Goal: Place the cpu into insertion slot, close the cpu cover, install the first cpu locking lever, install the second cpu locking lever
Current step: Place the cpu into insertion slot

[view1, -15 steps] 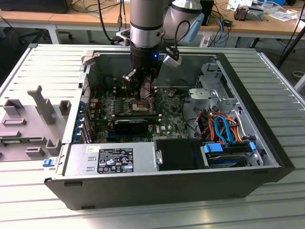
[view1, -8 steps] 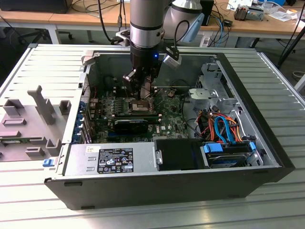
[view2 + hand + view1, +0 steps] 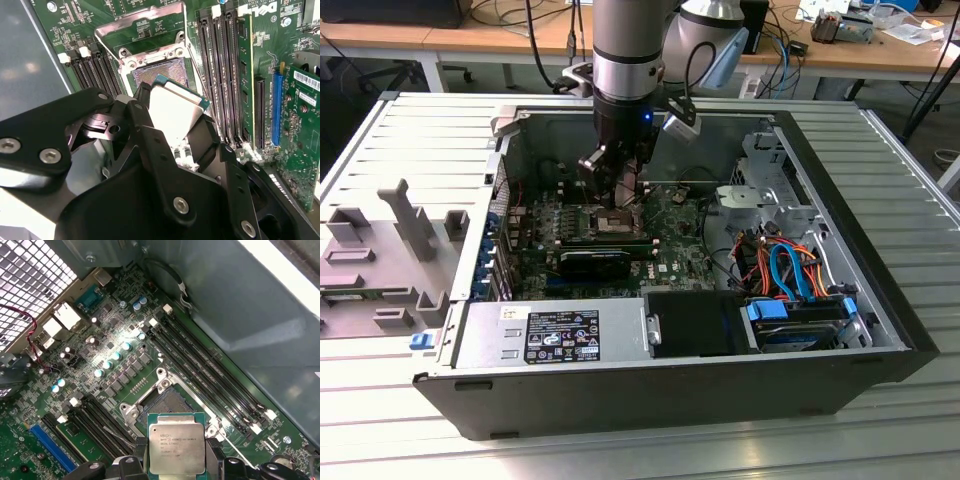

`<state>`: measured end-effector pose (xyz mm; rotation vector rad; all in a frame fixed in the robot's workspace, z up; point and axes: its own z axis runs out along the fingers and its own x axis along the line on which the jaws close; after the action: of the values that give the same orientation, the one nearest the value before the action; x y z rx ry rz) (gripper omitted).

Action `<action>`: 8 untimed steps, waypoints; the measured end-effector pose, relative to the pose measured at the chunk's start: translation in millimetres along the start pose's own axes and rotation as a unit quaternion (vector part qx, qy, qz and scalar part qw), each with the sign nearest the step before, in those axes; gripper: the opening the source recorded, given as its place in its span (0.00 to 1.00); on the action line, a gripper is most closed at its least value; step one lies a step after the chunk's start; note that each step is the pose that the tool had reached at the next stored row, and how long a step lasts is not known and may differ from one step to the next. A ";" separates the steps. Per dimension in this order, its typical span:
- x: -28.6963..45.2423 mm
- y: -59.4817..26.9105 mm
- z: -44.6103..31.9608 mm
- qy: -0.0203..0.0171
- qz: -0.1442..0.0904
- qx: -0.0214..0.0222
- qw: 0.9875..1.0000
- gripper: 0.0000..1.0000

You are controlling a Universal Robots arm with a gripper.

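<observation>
Cpu (image 3: 176, 447) gripped by its edges, just above the insertion slot (image 3: 167, 402).

My gripper (image 3: 177, 458) is clamped on two opposite sides of the chip with the metal top facing the first wrist view, so the underside is free to settle into the socket. The chip is not yet seated, and the slot's dark centre lies bare beside it. In the second wrist view the cpu cover (image 3: 140, 15) stands tilted up behind the socket, which keeps the opening clear. I judge that placement is the step in hand.
</observation>
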<state>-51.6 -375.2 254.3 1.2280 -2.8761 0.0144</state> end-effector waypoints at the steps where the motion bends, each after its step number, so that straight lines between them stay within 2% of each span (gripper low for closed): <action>1: 0.0 0.0 0.0 0.000 -0.002 0.000 1.000 0.54; 8: 0.0 0.0 0.0 0.000 -0.009 0.000 1.000 0.54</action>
<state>-51.6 -375.2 254.3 1.2535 -2.8652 0.0145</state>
